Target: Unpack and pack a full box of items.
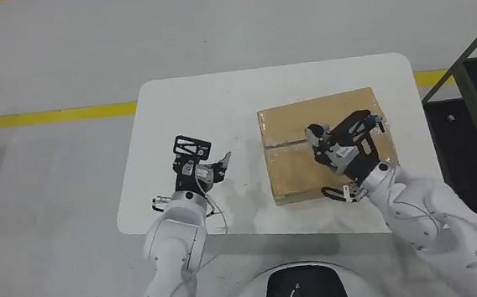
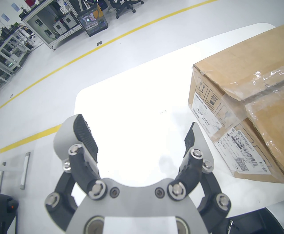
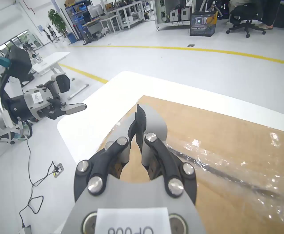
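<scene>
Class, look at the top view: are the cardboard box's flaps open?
No, the cardboard box is closed, clear tape running along its top seam.

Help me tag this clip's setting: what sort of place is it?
Probably a robotics lab or workshop floor: a yellow floor line runs past, workbenches and an equipment rack stand behind, and a taped cardboard box sits on a white table.
</scene>
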`<state>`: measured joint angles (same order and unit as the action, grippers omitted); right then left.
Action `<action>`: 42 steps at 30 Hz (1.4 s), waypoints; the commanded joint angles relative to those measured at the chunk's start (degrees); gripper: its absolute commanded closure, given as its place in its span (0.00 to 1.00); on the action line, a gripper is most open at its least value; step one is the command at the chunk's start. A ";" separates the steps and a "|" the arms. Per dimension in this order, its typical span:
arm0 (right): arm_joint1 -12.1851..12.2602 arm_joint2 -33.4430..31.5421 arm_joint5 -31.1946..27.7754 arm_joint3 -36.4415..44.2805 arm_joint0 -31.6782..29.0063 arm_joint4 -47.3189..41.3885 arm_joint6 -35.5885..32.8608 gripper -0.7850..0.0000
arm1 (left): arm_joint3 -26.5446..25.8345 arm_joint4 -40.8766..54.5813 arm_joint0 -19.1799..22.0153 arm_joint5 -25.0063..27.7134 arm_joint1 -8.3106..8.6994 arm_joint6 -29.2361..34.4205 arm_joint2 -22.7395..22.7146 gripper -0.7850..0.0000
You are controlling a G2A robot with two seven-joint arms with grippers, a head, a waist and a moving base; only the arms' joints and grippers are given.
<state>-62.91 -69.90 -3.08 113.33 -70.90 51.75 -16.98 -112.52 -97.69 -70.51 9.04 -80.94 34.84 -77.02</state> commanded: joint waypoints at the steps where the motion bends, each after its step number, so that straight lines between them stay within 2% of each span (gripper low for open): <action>1: 0.01 -0.09 -0.01 0.05 -0.06 -0.14 0.00 1.00 | 0.00 0.01 0.00 0.00 0.00 0.00 -0.01 0.00; 5: 0.00 -0.05 -0.09 0.08 -0.15 -0.07 0.07 1.00 | 0.00 0.01 0.00 0.00 0.00 0.00 -0.01 0.00; 13: -0.25 2.71 -7.99 -0.75 0.41 2.07 0.82 1.00 | 0.00 0.01 0.00 0.00 0.00 0.00 -0.01 0.00; 22: -1.25 5.23 -3.79 -5.82 3.10 3.68 -1.60 1.00 | 0.00 0.01 0.00 0.00 0.00 0.00 -0.01 0.00; 27: -1.00 2.88 -2.96 -5.55 1.53 4.70 -2.92 1.00 | 0.00 0.01 0.00 0.00 0.00 0.00 -0.01 0.00; 42: 0.44 -10.60 -1.98 -2.76 -6.92 3.60 -6.57 1.00 | 0.00 0.01 0.00 0.00 0.00 0.00 -0.01 0.00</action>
<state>-62.55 -79.51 -5.24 110.54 -77.33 55.54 -23.32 -112.52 -97.69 -70.51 9.04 -80.94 34.84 -77.02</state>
